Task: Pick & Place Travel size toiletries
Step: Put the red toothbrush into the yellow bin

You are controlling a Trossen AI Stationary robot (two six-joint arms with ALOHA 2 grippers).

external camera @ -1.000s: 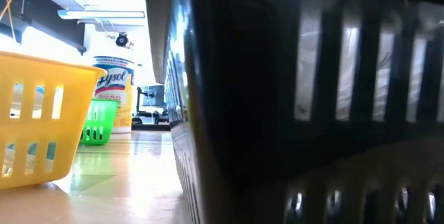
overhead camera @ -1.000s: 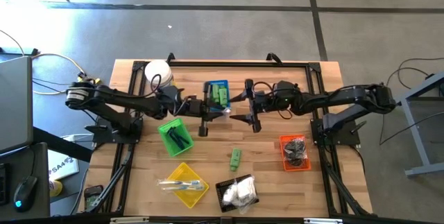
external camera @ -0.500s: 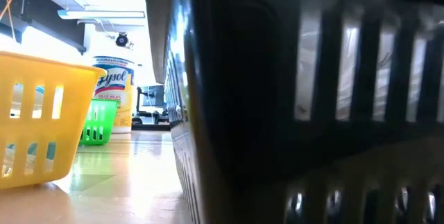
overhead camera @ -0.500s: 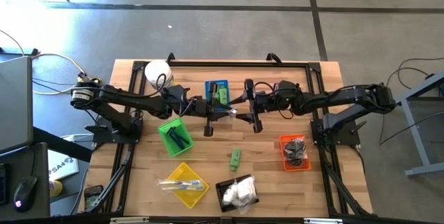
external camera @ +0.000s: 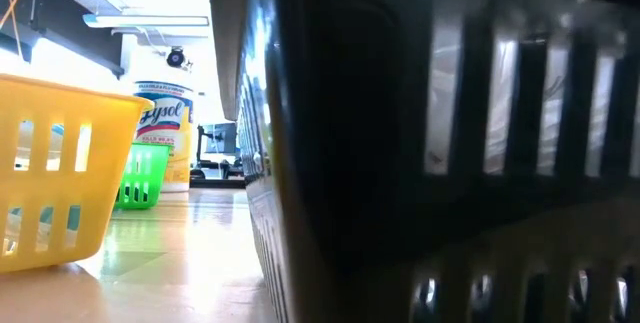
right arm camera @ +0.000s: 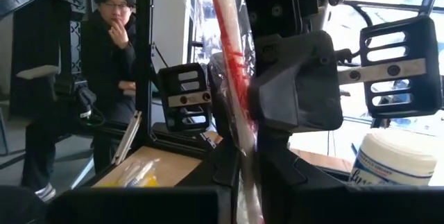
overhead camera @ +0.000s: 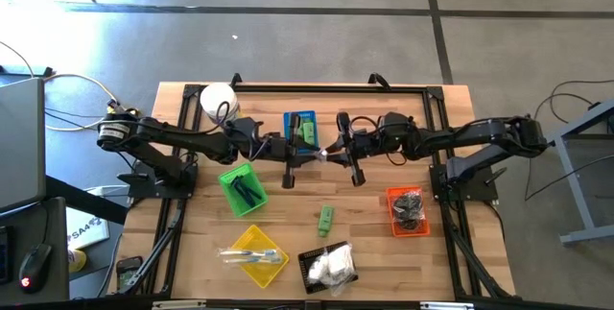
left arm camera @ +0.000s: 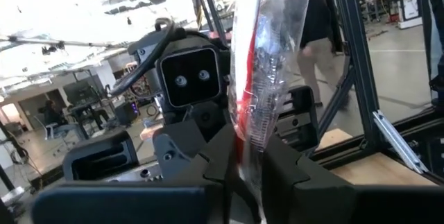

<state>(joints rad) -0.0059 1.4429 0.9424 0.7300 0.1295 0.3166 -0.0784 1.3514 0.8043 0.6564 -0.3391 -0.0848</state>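
The pale wooden desk [overhead camera: 192, 252] fills the middle of the overhead frame, with a black metal frame bolted along its edges. Two dark jointed arms reach in from the left and right and meet just above centre. There the left hand [overhead camera: 286, 159] and the right hand [overhead camera: 345, 150] face each other, and between them hangs a thin pale stick in a clear crinkly wrapper with a red stripe [left arm camera: 258, 85]. From the left wrist, that arm's two dark fingers press on the wrapper's lower end. From the right wrist the same wrapped stick [right arm camera: 232, 78] is pinched between that arm's own fingers too, so both hands grip it at once, off the desk.

A big white jar with a yellow label [overhead camera: 218, 100] stands at the upper left of the desk. A blue mesh basket [overhead camera: 299, 129] holding bright green little bottles sits just behind the hands, and a green mesh basket [overhead camera: 241, 188] lies lower left of them. An orange mesh basket [overhead camera: 407, 210] with small black pieces is at the right. Along the bottom sit a yellow mesh basket [overhead camera: 253, 255] and a black mesh basket [overhead camera: 324, 268] with white soft packets. One loose green bottle [overhead camera: 326, 219] lies on the bare wood below centre.

A person in dark clothes [right arm camera: 104, 78] sits beyond the desk.
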